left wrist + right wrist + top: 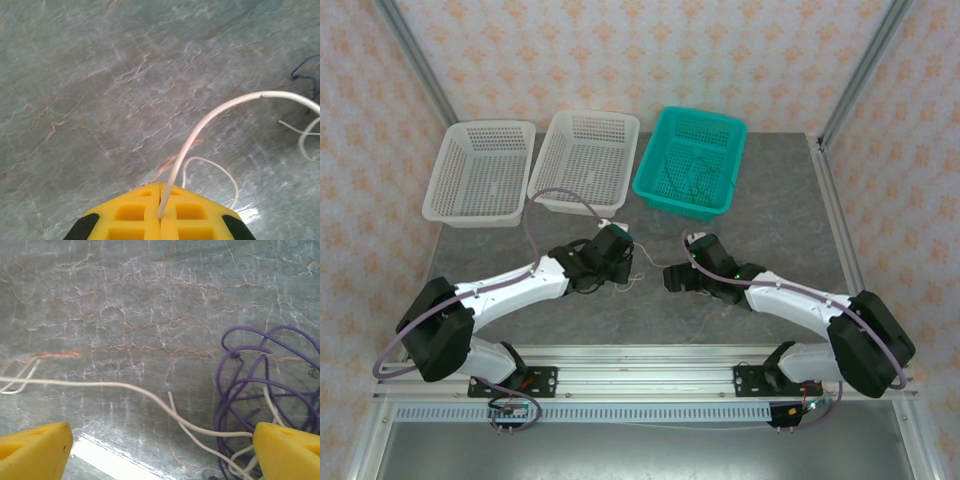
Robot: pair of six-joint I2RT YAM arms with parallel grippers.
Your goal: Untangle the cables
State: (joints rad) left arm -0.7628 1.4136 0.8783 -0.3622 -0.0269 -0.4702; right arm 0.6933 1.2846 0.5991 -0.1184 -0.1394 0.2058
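Teal basket [680, 203] holds thin, tangled cables [686, 170].

White wire [200, 130] is sitting pinched at one end in the closed left gripper [160, 202], arching up and trailing right across mid table [780, 230]. Its other stretch is lying slack and flat, running into purple wire [250, 385], which is sitting in a loose looped clump with white strands threading through it. More thin wires [688, 172] are lying tangled inside the teal basket [705, 113], far right.
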